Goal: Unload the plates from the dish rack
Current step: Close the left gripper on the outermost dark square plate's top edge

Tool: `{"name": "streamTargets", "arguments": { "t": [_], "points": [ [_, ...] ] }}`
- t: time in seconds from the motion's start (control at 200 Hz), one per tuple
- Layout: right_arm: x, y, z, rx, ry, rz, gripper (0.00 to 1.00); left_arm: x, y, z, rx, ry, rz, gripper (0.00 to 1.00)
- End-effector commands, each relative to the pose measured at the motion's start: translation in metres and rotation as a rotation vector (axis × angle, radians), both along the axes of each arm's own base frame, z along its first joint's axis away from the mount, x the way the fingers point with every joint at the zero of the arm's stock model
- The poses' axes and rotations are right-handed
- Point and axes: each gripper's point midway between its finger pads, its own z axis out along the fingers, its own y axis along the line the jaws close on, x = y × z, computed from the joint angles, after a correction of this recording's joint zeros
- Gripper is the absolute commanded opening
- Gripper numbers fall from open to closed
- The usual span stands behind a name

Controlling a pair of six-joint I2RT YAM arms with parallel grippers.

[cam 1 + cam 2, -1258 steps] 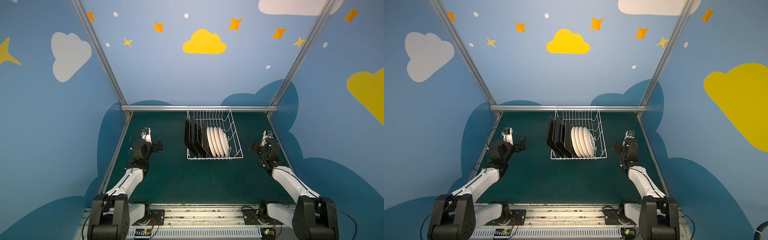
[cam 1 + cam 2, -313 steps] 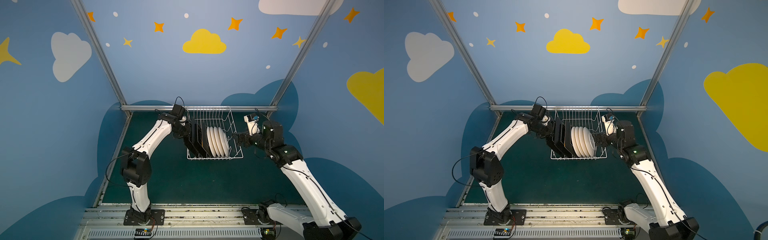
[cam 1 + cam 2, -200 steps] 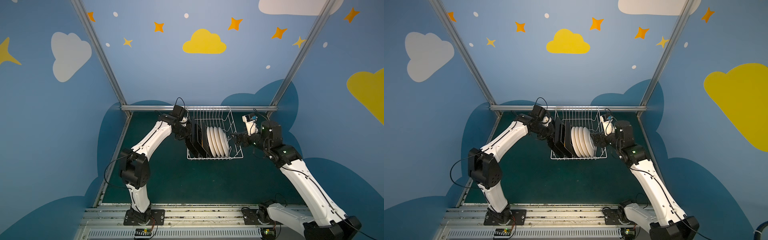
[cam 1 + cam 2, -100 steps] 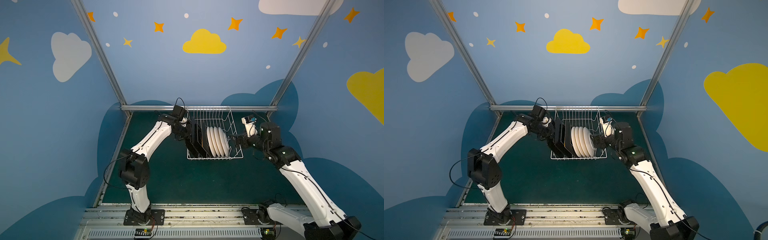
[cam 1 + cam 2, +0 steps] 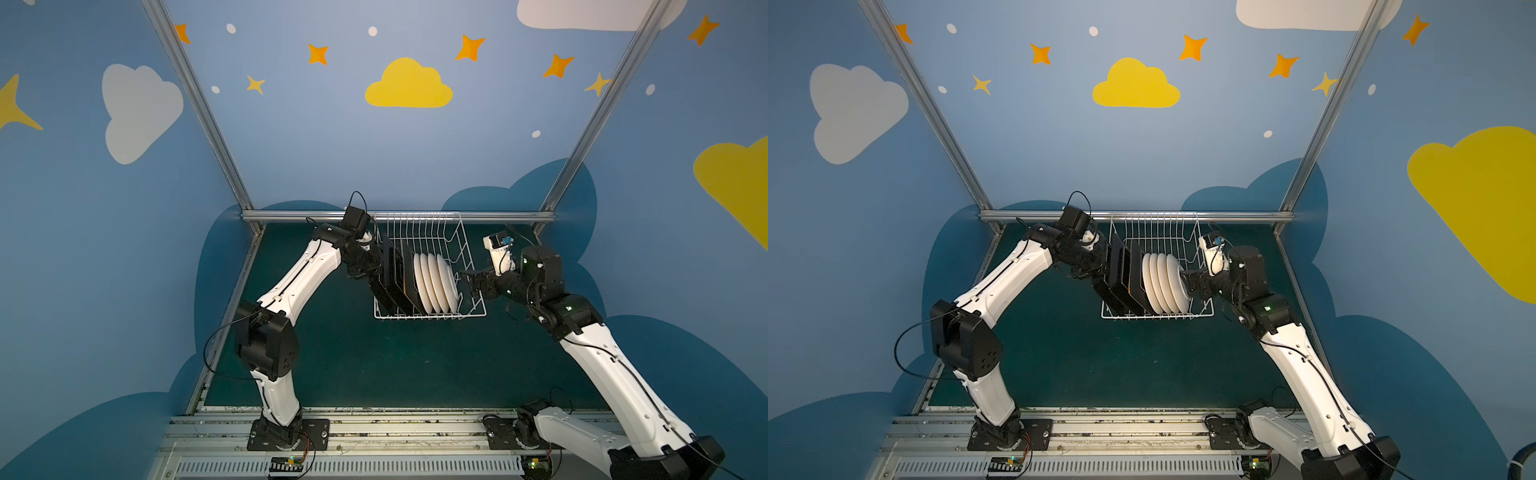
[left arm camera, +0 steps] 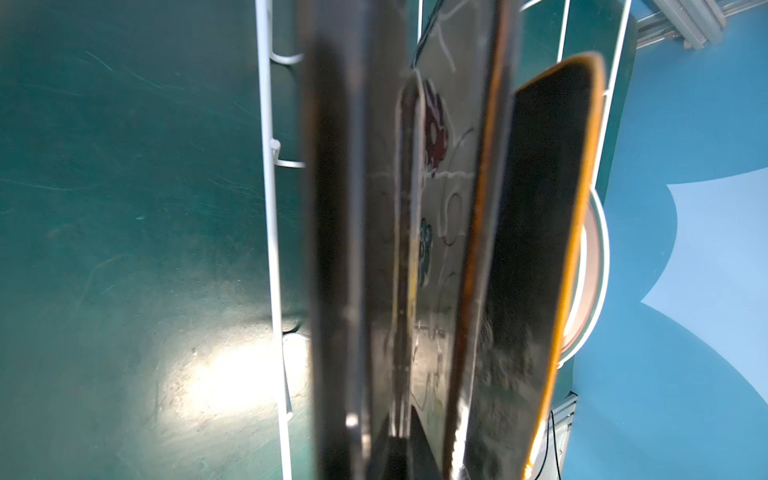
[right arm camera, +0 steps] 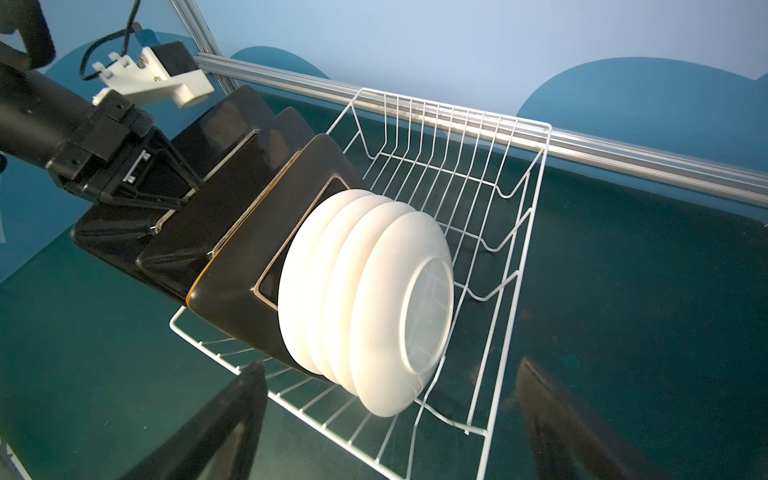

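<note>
The white wire dish rack (image 5: 470,253) stands at the back of the green table in both top views. Three black square plates (image 5: 395,276) stand on edge at its left end, and several round white plates (image 5: 436,282) stand right of them. My left gripper (image 5: 379,267) is shut on the upper rim of a black plate (image 7: 216,124) at the left end of the row. In the left wrist view the black plates (image 6: 540,249) are edge-on and blurred. My right gripper (image 5: 466,277) hangs open just outside the rack's right side, facing the white plates (image 7: 399,299) without touching them.
An aluminium rail (image 5: 399,216) runs along the back wall right behind the rack. Blue walls close in both sides. The green mat (image 5: 395,365) stretches from the rack to the arms' base rail (image 5: 374,432) at the front.
Both arms have come from folded at the sides to the rack. Over the last second the right gripper stayed almost still, and the left stayed shut on the plate rim.
</note>
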Motion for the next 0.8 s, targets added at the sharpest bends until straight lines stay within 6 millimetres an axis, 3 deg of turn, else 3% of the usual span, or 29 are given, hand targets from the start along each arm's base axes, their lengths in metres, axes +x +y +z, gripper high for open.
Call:
{"name": "streamTargets", "arguments": {
  "t": [0.0, 0.796],
  "points": [
    [-0.004, 0.005, 0.006, 0.012, -0.026, 0.03, 0.93, -0.004, 0.004, 0.058, -0.043, -0.134, -0.015, 0.03],
    [0.002, 0.016, 0.007, 0.029, -0.024, 0.048, 0.93, -0.006, 0.019, 0.095, -0.035, -0.222, -0.006, 0.03]
  ]
}}
